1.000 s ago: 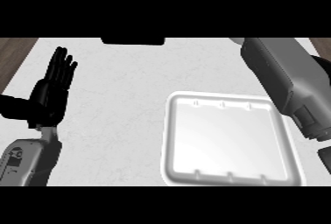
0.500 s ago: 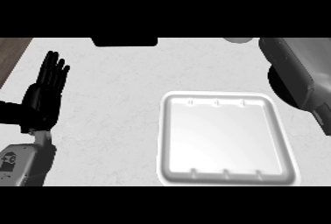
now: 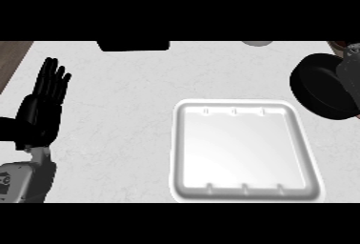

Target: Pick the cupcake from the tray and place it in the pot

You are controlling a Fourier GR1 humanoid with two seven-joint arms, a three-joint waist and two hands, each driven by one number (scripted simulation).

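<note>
Right arm gone from over tray (image 3: 246,190) since a second ago; pot (image 3: 323,88) now uncovered beside tray's far right corner. Tray bare, cupcake unseen. Left hand (image 3: 38,114) open, resting left of tray. Right hand out of view.

- Your left hand (image 3: 41,112) shows at the left side of the head view, palm flat and fingers (image 3: 53,81) straight, held close together and pointing away from you, toward the top of the view.
- Below that hand, its black wrist runs into the grey left forearm (image 3: 25,178), which comes in from the lower left corner.
- That hand holds nothing and touches nothing you can see.
- At the right edge, you see a dark rounded pot, with only a grey piece of your right arm (image 3: 325,86) just beside it at the edge.
- Your right hand itself does not show in this view.
</note>
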